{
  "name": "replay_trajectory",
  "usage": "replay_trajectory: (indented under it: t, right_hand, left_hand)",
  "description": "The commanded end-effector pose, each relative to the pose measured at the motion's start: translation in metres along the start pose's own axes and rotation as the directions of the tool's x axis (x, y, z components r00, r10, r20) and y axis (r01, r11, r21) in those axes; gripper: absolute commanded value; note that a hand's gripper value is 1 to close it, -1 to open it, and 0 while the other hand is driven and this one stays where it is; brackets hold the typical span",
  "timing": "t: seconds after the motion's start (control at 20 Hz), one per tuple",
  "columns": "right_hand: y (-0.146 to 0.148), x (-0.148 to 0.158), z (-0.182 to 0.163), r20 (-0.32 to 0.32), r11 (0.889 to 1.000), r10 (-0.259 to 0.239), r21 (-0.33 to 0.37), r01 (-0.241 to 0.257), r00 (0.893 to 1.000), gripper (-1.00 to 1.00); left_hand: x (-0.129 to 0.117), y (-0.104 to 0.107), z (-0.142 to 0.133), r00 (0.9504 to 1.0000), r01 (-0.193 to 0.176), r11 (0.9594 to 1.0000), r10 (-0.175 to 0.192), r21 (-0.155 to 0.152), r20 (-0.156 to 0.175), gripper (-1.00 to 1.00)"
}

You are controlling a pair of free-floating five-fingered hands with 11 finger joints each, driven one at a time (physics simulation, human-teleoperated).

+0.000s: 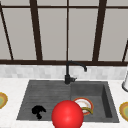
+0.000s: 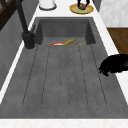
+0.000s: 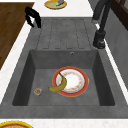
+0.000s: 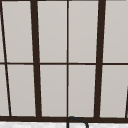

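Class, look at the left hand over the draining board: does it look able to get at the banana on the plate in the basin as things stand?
Probably yes. The left hand hovers over the ribbed draining board, and the banana lies uncovered on the plate in the open basin beside it. Nothing stands between them.

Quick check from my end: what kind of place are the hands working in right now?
It looks like a simulated home kitchen, at a sink set in a white counter. A dark grey sink with a black faucet sits under a large window, and a plate with a banana lies in the basin.
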Motion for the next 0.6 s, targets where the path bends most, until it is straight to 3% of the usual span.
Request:
replay_trajectory:
  t: [0.0,0.2,0.25,0.4,0.45,0.55]
  right_hand:
    - [0.007,-0.003,0.004,-0.035,0.999,-0.005,-0.035,0.004,0.999,1.0]
    - [0.008,-0.003,0.016,-0.02,0.986,-0.032,-0.167,0.028,0.999,1.0]
    - [0.014,-0.001,0.01,0.006,0.985,-0.02,-0.171,0.02,1.0,1.0]
    - [0.028,-0.003,0.0,-0.013,0.981,0.014,-0.194,-0.016,1.0,1.0]
    - [0.028,-0.004,0.0,-0.017,0.982,0.024,-0.186,-0.026,1.0,-1.0]
    - [0.033,-0.007,-0.007,-0.031,0.98,0.039,-0.193,-0.044,0.999,-1.0]
  left_hand:
    - [0.0,0.0,0.0,1.0,0.0,1.0,0.0,0.0,0.0,0.0]
    - [0.0,0.0,0.0,1.0,0.0,1.0,0.0,0.0,0.0,0.0]
    - [0.0,0.0,0.0,1.0,0.0,1.0,0.0,0.0,0.0,0.0]
    - [0.0,0.0,0.0,1.0,0.0,1.0,0.0,0.0,0.0,0.0]
    - [0.0,0.0,0.0,1.0,0.0,1.0,0.0,0.0,0.0,0.0]
    - [0.0,0.0,0.0,1.0,0.0,1.0,0.0,0.0,0.0,0.0]
